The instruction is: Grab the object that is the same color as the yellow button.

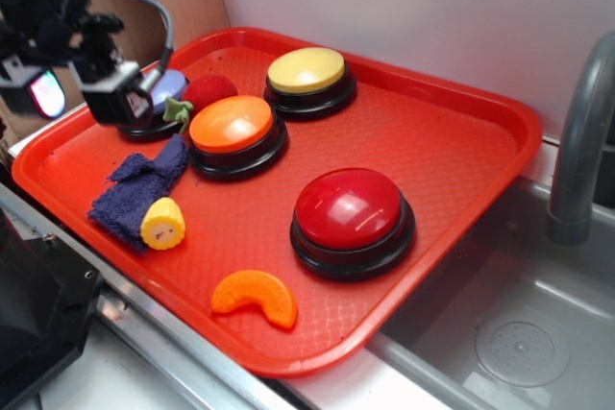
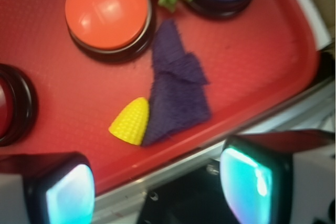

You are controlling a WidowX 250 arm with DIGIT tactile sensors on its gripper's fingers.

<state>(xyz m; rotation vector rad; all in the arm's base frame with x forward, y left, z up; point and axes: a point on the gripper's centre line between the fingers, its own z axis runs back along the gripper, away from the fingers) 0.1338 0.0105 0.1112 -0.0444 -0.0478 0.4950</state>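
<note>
A: Largest item is the rectangular red plastic tray (image 1: 461, 132), sitting on the counter (image 1: 183, 386) beside a grey metal sink basin (image 1: 519, 333) with a grey faucet pipe (image 1: 577, 141) standing at its far side.

B: Buttons on the tray, all round with black bases: a glossy red domed button (image 1: 351, 213) near the sink side, an orange-topped button (image 1: 233, 133) in the middle, the pale yellow domed button (image 1: 307, 79) toward the far wall, and a blue-topped button (image 1: 165, 93) at the far left, partly behind the hand.

A: The hand (image 1: 82, 84), black with pale glowing pads, hovers over the tray's left corner. In the wrist view its fingers (image 2: 71, 190) stand well apart at the bottom of the frame with nothing between them. Logged as released.

B: Smaller items. A crumpled dark purple cloth (image 1: 135, 189) lies just left of the orange-topped button. A red round toy fruit with a green leafy stem (image 1: 207, 93) sits between the blue-topped and orange-topped buttons.

A: An orange crescent-shaped toy slice (image 1: 255, 297) rests near the front rim, apart from everything else.

B: Smallest is the small yellow toy corn-cob stub (image 1: 163, 223), on the tray floor, touching the near edge of the cloth, its flat pale cut end facing the exterior camera. It lies clear of the fingers.
</note>
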